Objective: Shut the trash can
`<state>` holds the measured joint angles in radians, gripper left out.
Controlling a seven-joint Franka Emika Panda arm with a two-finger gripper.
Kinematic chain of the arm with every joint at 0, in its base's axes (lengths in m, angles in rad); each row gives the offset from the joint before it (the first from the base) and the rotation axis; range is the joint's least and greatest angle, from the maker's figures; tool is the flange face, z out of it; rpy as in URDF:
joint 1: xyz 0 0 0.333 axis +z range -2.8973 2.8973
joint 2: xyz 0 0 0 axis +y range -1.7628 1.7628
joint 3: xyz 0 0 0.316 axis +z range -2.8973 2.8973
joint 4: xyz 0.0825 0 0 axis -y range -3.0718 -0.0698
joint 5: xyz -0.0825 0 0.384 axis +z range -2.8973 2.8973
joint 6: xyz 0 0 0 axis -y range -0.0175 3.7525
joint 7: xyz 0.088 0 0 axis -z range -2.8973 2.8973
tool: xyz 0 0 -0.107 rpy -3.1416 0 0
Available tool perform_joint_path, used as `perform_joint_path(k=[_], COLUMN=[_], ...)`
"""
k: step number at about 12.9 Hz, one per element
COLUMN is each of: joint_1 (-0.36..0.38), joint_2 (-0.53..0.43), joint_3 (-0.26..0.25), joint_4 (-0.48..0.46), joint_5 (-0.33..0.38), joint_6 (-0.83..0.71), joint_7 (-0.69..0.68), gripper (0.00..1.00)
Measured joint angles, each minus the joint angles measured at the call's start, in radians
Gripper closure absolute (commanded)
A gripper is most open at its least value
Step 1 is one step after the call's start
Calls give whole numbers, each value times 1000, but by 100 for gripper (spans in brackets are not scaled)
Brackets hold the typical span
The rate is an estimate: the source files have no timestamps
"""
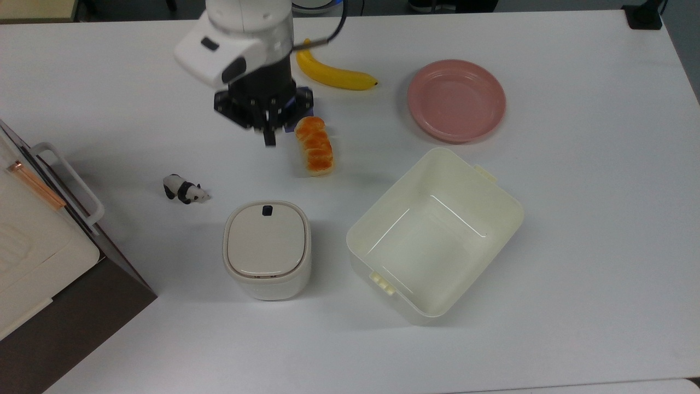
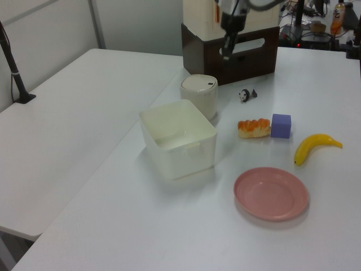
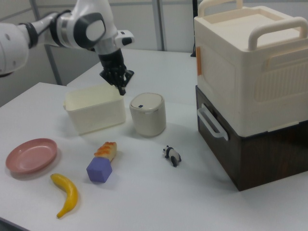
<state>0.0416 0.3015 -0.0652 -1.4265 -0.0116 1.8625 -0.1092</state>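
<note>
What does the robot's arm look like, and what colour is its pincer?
The arm is chunky, rounded and glossy white, with dark grey bands at its joints. A thin black cable loops beside the wrist. The pincer is black, on a black spiky-looking mount under a white wrist block with dark oval patches.

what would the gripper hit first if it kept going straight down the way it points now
Probably bare table. In the top view the shut gripper hangs beside the bread, well away from the closed trash can. Depth is unclear, so it might graze the bread.
</note>
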Motion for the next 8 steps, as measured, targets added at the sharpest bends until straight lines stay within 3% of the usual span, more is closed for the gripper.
perform_joint_path(k=[4, 6, 7, 8], joint_1=[8, 25, 36, 47], joint_2=[-122, -156, -174, -191], joint_3=[1, 1, 1, 1], joint_4=[-3, -21, -40, -62], joint_5=[-20, -24, -27, -28], joint_6=[-237, -269, -274, -275], joint_7=[2, 22, 33, 42], gripper=[85, 69, 51, 20])
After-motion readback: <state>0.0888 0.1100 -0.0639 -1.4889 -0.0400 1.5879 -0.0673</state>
